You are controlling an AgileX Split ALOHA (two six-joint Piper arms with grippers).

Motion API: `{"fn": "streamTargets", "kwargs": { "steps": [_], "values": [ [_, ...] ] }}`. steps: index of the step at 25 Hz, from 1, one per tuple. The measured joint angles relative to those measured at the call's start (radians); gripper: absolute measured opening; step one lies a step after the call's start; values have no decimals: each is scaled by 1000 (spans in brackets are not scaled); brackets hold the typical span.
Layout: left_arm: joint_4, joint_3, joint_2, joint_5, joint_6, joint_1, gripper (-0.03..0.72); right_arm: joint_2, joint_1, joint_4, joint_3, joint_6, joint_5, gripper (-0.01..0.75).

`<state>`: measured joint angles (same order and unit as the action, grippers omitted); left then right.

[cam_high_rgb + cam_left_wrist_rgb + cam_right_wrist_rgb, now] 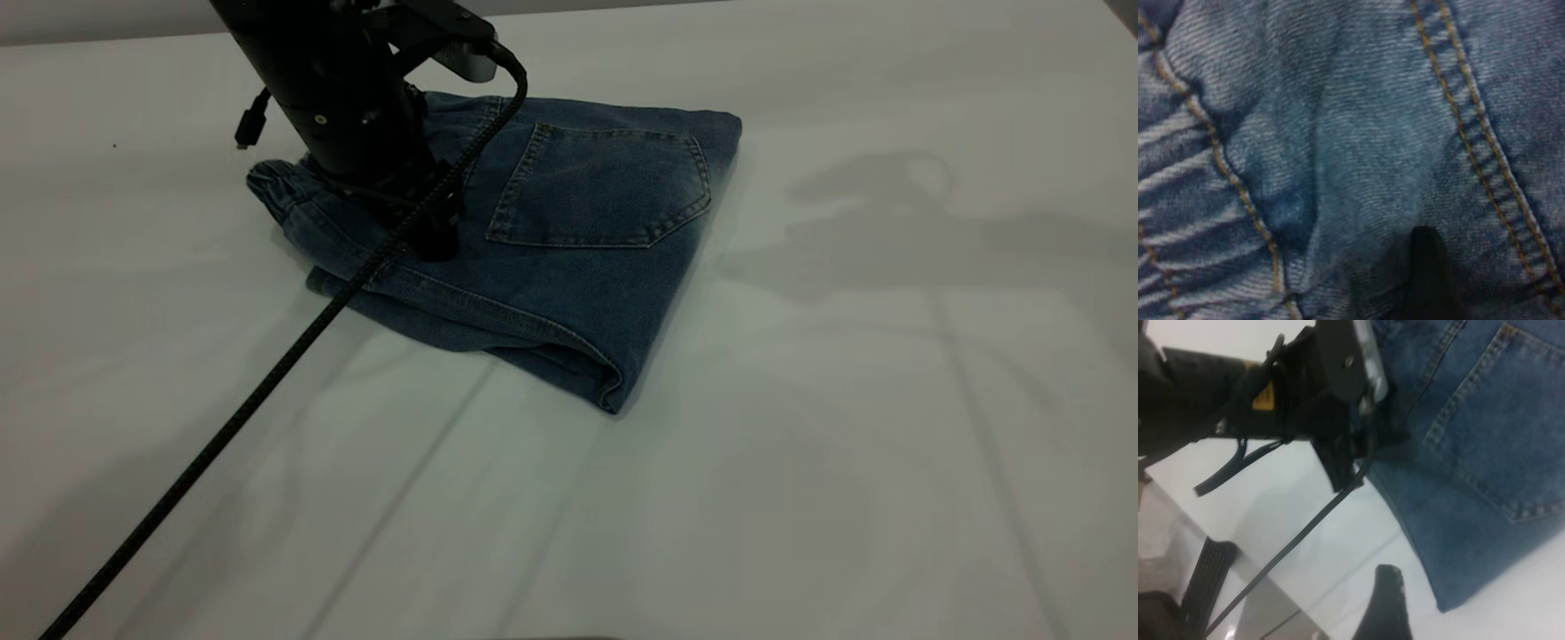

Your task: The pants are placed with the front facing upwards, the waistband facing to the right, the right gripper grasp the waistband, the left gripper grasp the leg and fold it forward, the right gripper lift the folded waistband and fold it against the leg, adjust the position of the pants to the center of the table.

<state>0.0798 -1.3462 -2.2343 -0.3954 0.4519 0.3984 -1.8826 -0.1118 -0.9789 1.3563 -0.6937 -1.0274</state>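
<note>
Exterior view: folded pants point(569, 258) (back pocket up) lie on the white bench point(800, 462); left gripper point(436, 240) presses down beside their waistband point(276, 191), its opening impossible to tell.

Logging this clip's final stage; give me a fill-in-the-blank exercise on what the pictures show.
1. The pants lie ____ on the table.
2. The patch pocket faces ____.
3. The ____ gripper presses on the denim beside the waistband.
4. The right gripper hangs over the ____, off the pants.

Missing words: folded; upward; left; table
</note>
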Motion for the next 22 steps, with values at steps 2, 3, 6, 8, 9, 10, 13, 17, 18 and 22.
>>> {"fn": "streamTargets", "kwargs": {
  "steps": [2, 3, 6, 8, 9, 10, 13, 17, 18, 22],
  "values": [
    [0, -1, -1, -9, -12, 0, 442, 0, 0, 0, 0, 0, -14, 545],
    [0, -3, -1, -20, -25, 0, 442, 0, 0, 0, 0, 0, -18, 545],
    [0, -7, -1, -57, -108, 0, 442, 0, 0, 0, 0, 0, -21, 545],
    [-1, -9, -1, -88, -184, 0, 442, 0, 0, 0, 0, -1, -22, 545],
    [-1, -9, -1, -107, -207, 0, 442, 0, 0, 0, 0, -1, -22, 545],
    [-1, -9, -1, -126, -226, 0, 442, 0, 0, 0, 0, -1, -23, 545],
    [0, -11, -1, -197, -274, 2, 442, 0, 0, 0, 0, -1, -23, 545],
    [16, -11, -1, -305, -405, 11, 440, 0, 0, 0, 0, -1, -23, 545],
    [18, -11, -1, -323, -424, 14, 438, 0, 0, 0, 0, -1, -23, 545],
    [32, -10, -2, -355, -460, 29, 420, 0, 0, 0, 0, -1, -23, 545]
  ]
}}
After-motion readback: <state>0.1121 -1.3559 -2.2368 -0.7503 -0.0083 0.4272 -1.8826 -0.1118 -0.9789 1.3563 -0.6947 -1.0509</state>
